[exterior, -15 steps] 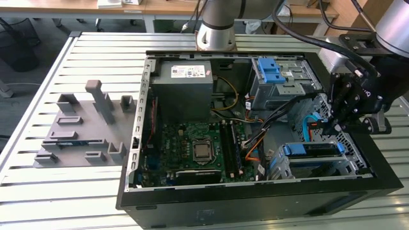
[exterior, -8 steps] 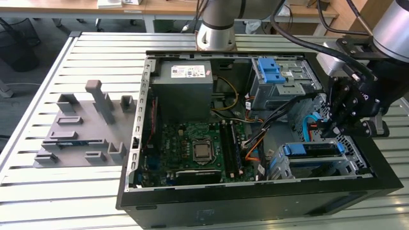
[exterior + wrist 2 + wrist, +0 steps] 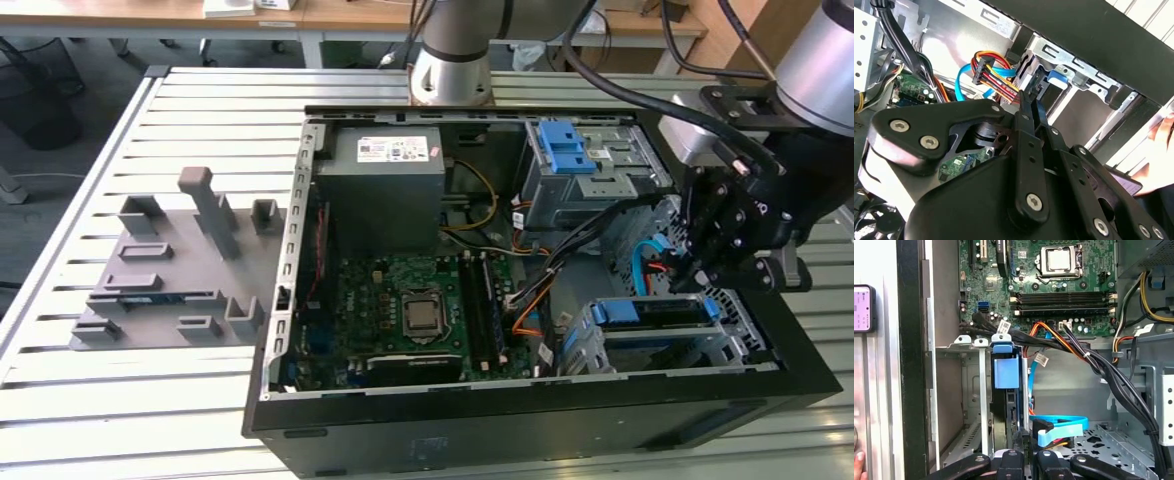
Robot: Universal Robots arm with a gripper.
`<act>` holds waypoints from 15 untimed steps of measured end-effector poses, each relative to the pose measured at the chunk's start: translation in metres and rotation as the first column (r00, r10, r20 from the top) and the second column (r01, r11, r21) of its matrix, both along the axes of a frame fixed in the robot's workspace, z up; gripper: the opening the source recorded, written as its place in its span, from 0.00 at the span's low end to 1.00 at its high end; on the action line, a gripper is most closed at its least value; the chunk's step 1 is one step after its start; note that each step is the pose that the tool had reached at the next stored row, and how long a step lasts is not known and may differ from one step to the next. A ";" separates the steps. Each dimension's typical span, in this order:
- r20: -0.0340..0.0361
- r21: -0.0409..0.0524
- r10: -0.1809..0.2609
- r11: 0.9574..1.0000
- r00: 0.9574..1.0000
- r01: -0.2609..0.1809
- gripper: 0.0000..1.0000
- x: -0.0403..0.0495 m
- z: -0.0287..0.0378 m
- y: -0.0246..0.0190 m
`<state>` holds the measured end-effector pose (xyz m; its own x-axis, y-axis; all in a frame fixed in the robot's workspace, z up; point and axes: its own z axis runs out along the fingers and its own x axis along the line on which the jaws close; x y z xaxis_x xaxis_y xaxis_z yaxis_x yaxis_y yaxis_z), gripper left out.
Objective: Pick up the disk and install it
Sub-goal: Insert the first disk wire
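Currently: disk, blue-framed, seated edgewise in the lower drive cage at the exterior view's right, near corner of the open computer case, where it mounts. Gripper just above it; fingers drawn nearly together on the disk's edge, probably pressing it home.

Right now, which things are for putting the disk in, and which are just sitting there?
For the job:
the disk, standing edge-on in its metal bay
the gripper, close by the disk

Just lying about:
grey parts stand beside the computer case
power-supply box
motherboard
blue latch piece on the upper bay
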<state>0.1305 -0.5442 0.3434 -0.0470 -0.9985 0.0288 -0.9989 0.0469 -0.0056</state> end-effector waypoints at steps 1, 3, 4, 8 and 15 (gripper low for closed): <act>0.000 0.000 0.000 1.000 1.000 0.000 0.16 0.0000 -0.0001 -0.0002; 0.000 0.000 0.000 1.000 1.000 0.000 0.16 -0.0001 -0.0007 -0.0009; 0.000 0.000 0.000 1.000 1.000 0.000 0.16 -0.0001 -0.0009 -0.0015; 0.000 0.000 0.000 1.000 1.000 0.000 0.16 -0.0001 -0.0027 -0.0027; 0.000 -0.001 -0.008 1.000 1.000 0.008 0.16 -0.0001 -0.0054 -0.0043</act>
